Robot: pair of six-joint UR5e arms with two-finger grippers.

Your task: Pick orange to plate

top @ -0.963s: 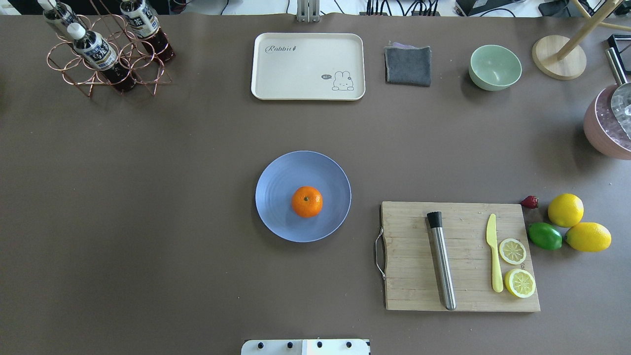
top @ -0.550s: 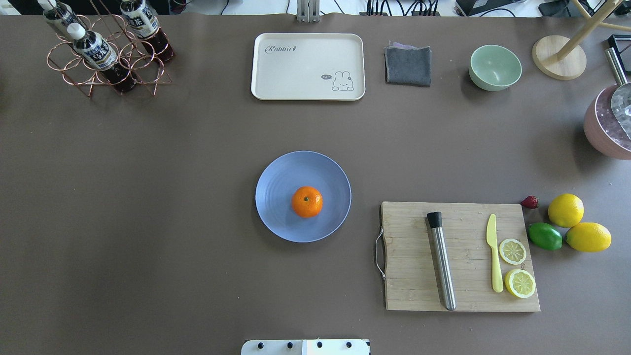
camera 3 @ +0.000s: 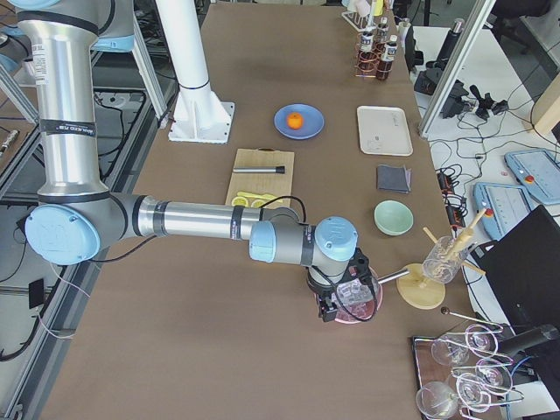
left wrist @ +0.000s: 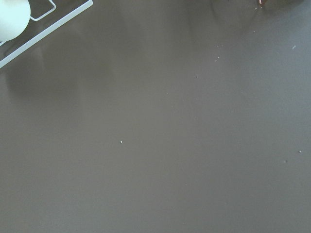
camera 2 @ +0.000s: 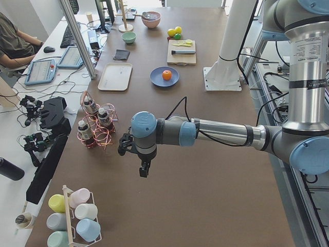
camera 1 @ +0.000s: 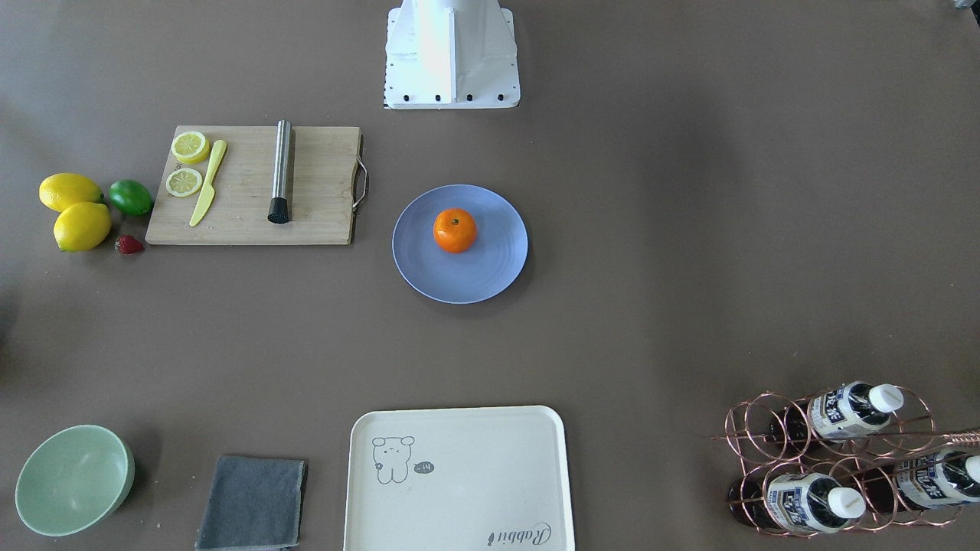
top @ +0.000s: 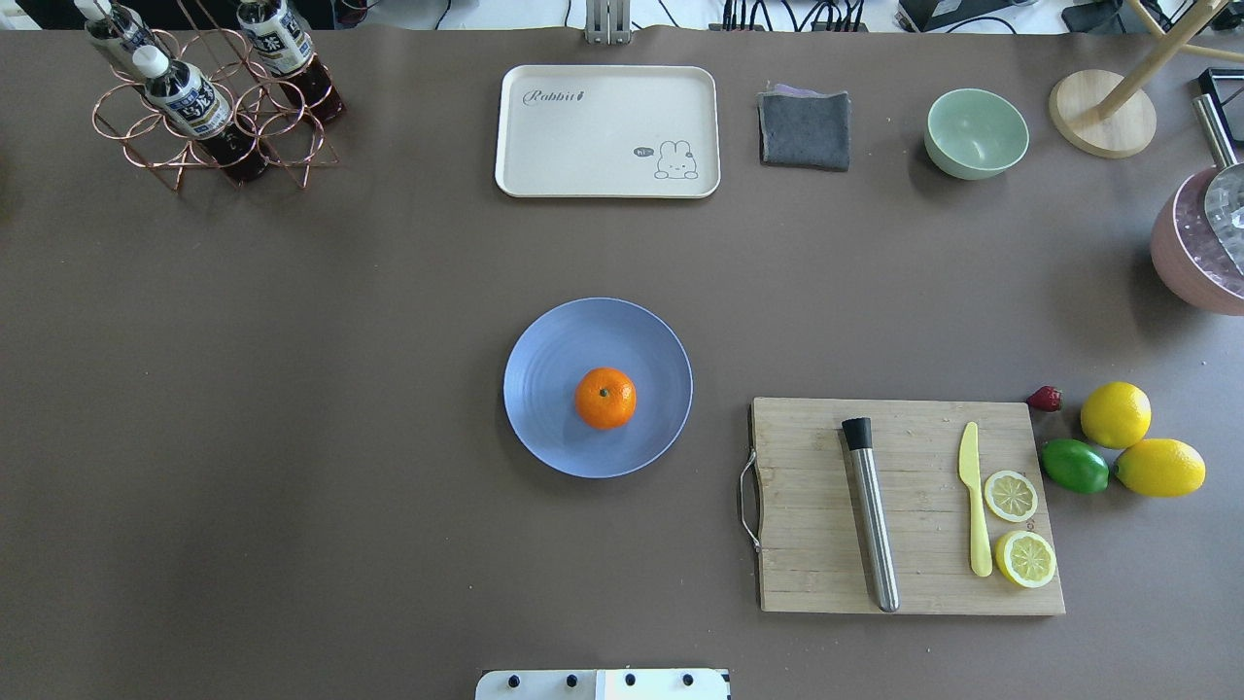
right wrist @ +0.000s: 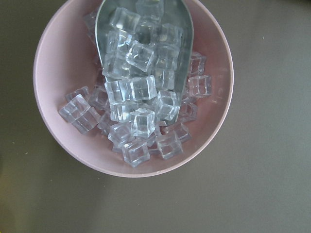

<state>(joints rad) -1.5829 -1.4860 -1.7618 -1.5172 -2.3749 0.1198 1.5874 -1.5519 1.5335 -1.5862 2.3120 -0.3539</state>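
Overhead exterior is showing the orange (top: 604, 398) sitting on the plate (top: 549, 350), slightly off the middle towards my base, stem dimple pointing up. The plate is lying mid-surface (top: 292, 389), well apart from everything else.

Handling, my read: the fruit is looking light and firm with a slightly giving, waxy skin. Being round, it is likely rolling if nudged, and the plate's shallow rim is not stopping much. If I am regrasping, I am coming straight down and closing across the widest girth, stem axis vertical, with moderate squeeze so the peel is not bruising.

Left end effector (camera 2: 144, 170) is hanging over bare surface far out on my left. Right end effector (camera 3: 341, 302) is hovering above the pink bowl (right wrist: 63, 131). Both are showing in side views only, so I cannot tell whether either is spread or pressed together. Neither is touching the orange.

Counting:
- 1 orange, 1 plate
- 2 whole lemons (top: 1115, 414), 1 lime (top: 1074, 466), 1 strawberry (top: 1045, 398)
- 1 cutting board (top: 807, 544) carrying 2 lemon halves (top: 1011, 495), 1 yellow knife (top: 975, 506), 1 steel muddler (top: 872, 520)
- 1 cream tray (top: 603, 136), 1 grey cloth (top: 805, 128), 1 green bowl (top: 976, 133)
- 3 bottles (top: 180, 92) in 1 copper wire rack (top: 209, 126)
- 1 pink bowl holding many ice cubes (right wrist: 141, 87) and 1 metal scoop (right wrist: 175, 17)
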